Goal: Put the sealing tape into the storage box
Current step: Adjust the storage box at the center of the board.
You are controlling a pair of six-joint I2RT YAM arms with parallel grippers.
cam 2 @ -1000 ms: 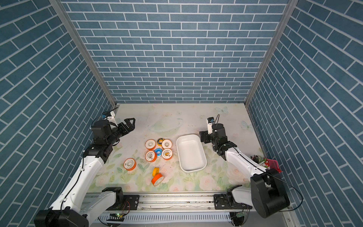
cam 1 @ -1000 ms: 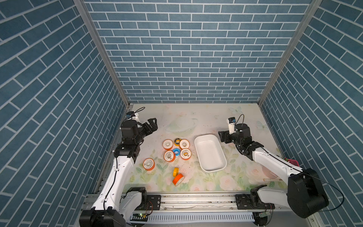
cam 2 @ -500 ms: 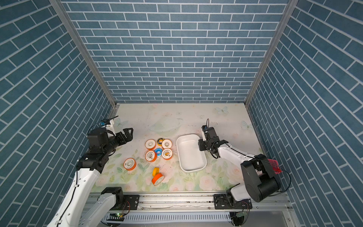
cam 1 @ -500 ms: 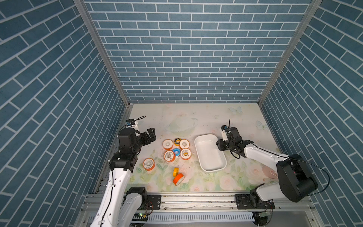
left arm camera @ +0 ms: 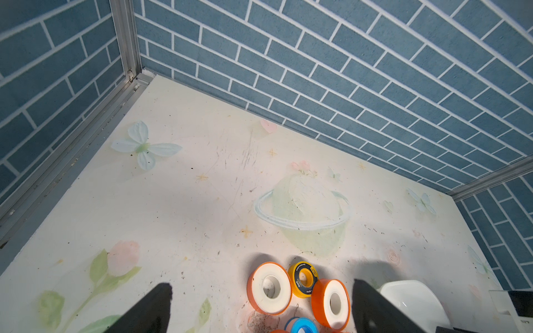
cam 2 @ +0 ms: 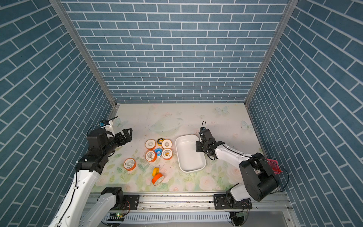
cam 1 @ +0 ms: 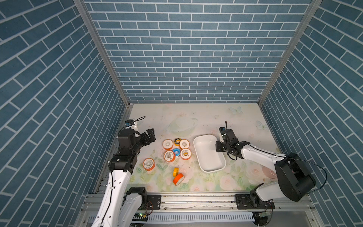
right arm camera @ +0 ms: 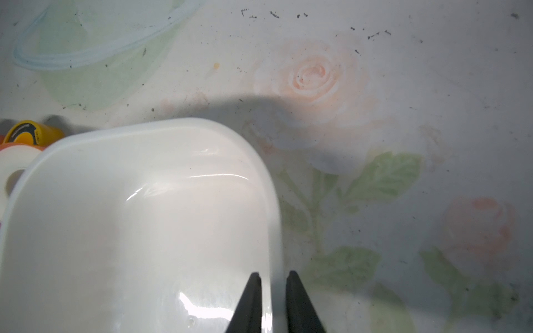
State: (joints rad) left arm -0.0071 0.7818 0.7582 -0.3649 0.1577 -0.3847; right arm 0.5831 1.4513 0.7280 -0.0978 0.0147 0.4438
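**Blue brick walls (cam 1: 186, 59), floral mat (cam 1: 196, 118): nothing boxed yet**

On the mat, in the lower centre of both top views, are all nine spools of sealing tape (cam 1: 167, 144). Six cluster just left of the storage box (cam 1: 208, 157), one sits apart toward the lower left, and two stand nearer the bottom edge. The box, right of centre, holds nothing. By my reading the task has barely begun, and every spool is yet to be moved.

The right gripper (right arm camera: 274, 276) is clenched on the box's right-hand rim, one finger inside the wall and one outside. The left gripper (cam 1: 151, 135) hangs spread wide and empty, left of the cluster and clear of it.
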